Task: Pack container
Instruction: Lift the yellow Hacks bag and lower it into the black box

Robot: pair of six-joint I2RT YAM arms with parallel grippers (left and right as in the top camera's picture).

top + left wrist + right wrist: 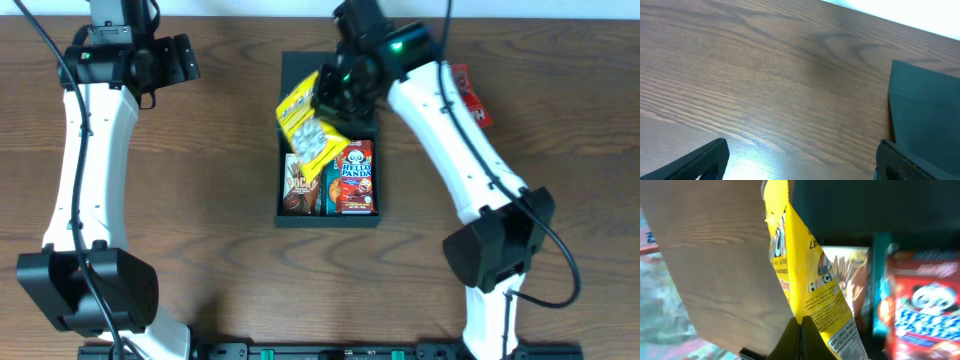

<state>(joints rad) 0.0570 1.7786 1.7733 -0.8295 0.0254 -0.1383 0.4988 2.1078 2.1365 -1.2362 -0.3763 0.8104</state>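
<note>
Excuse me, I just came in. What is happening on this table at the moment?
The right gripper is shut on a yellow snack bag and holds it over the container, a dark open box. A red Hello Panda box and a brown stick-biscuit packet already lie inside. The left gripper is open over bare wood, holding nothing. One red packet lies outside, beside the right arm.

table (765, 75): wood grain, smooth | container (925, 110): matte cardboard | yellow packet (810, 280): glossy plastic
</note>
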